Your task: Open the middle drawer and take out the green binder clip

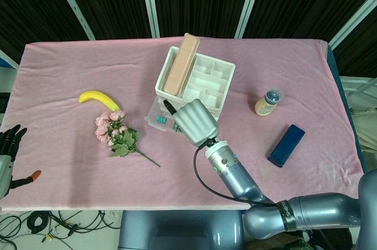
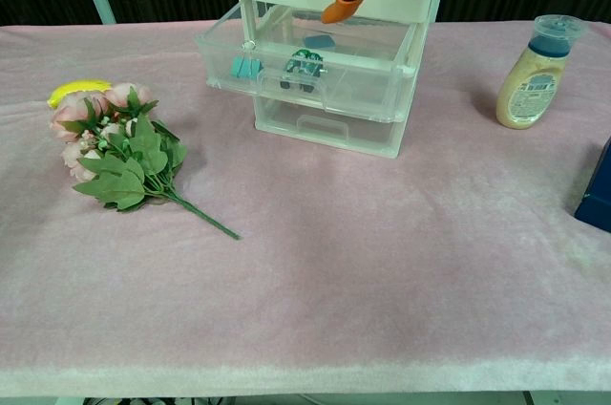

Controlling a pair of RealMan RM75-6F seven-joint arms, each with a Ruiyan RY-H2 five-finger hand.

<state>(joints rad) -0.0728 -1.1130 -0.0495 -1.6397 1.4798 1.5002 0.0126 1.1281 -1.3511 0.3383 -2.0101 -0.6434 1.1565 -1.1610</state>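
Note:
The white drawer unit stands mid-table with its clear middle drawer pulled out toward me. In the chest view the green binder clip lies in that drawer next to a teal clip. My right hand hovers over the open drawer and hides the green clip in the head view. One dark finger points up-left, and its orange thumb tip hangs above the drawer, apart from the clip. It holds nothing. My left hand hovers near the table's front left corner, fingers spread and empty.
A banana and a pink flower sprig lie left of the drawers. A tan case sits in the top tray. To the right are a capped bottle and a dark blue box.

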